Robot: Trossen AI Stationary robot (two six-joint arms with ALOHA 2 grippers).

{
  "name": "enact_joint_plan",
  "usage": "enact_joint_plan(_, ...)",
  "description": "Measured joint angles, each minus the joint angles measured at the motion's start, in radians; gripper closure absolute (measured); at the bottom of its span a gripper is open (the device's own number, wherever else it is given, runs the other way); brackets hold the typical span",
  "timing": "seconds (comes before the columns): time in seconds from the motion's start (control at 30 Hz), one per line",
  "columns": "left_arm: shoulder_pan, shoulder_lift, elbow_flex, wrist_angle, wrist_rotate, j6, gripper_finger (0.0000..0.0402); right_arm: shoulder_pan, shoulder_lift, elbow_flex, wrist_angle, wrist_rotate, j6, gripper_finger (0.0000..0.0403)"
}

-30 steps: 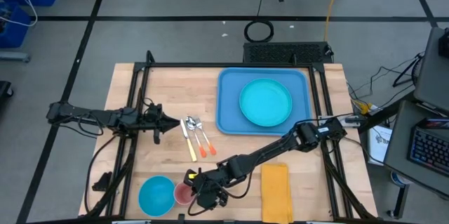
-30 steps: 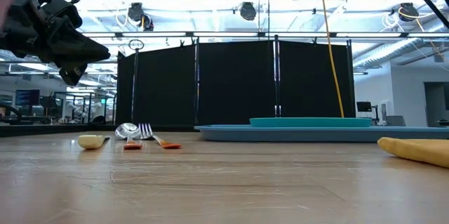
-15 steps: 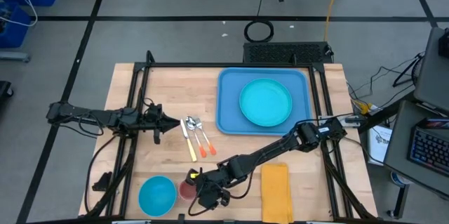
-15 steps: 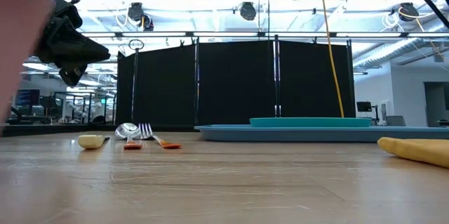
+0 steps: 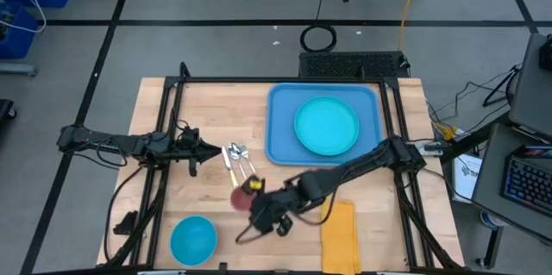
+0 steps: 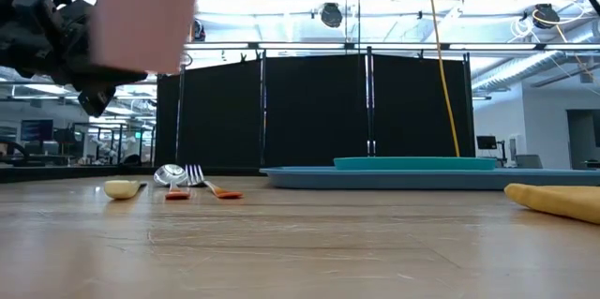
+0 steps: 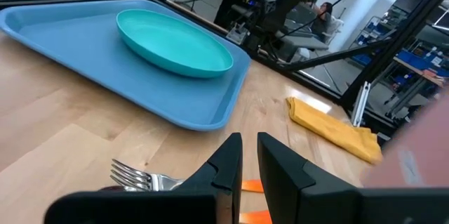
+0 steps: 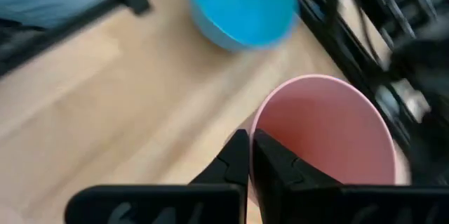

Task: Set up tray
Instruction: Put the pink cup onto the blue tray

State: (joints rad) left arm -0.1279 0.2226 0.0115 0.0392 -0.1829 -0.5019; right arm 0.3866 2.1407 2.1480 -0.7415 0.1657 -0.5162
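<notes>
The blue tray (image 5: 278, 137) lies at the table's far right with a round turquoise plate (image 5: 326, 126) on it. My right gripper (image 5: 253, 203) is shut on a pink cup (image 8: 323, 133) and holds it above the table, just near the handles of the cutlery (image 5: 240, 167). In the low view the cup (image 6: 141, 8) is a pink blur high at the left. My left gripper (image 5: 207, 148) hovers left of the cutlery, its fingers (image 7: 231, 161) slightly open with nothing between them. My right gripper pinches the cup's rim (image 8: 251, 122), one finger inside the cup and one outside. The fingers come slanting down from the table's right. The cup is lifted clear of the table, its mouth open toward the wrist camera.
A blue bowl (image 5: 192, 239) stands at the near left. A folded yellow napkin (image 5: 339, 230) lies at the near right, beside my right arm. A knife, a spoon and a fork lie side by side left of the tray. Bare wood lies between bowl and napkin.
My right gripper has shut on the pink cup's rim beside the blue bowl. It has lifted the cup clear of the table and carried it toward the far edge and slightly right, up to the cutlery's handles.
</notes>
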Motion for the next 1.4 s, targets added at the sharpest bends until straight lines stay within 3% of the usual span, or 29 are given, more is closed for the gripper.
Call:
enact_joint_plan(0.17,0.0,0.0,0.001,-0.004,0.0,-0.006,0.0353,-0.061,-0.134,-0.103,-0.045,0.07,0.089,0.0402)
enact_joint_plan(0.33,0.0,0.0,0.001,-0.005,0.0,-0.006,0.0353,-0.152,-0.313,-0.298,-0.021,0.126,0.149,0.0402)
enact_joint_plan(0.53,0.0,0.0,0.001,-0.005,-0.001,-0.005,0.0353,-0.296,-0.555,-0.542,0.06,0.177,0.222,0.0402)
enact_joint_plan(0.73,0.0,0.0,0.001,-0.004,-0.002,-0.007,0.0353,-0.486,-0.719,-0.669,0.053,0.179,0.348,0.0403)
enact_joint_plan(1.1,0.0,0.0,-0.001,0.004,-0.002,-0.008,0.0353,-0.801,-0.708,-0.676,-0.065,0.149,0.415,0.0403)
enact_joint_plan(1.4,0.0,0.0,-0.001,-0.005,-0.001,-0.023,0.0353,-0.967,-0.697,-0.7,-0.073,0.069,0.453,0.0403)
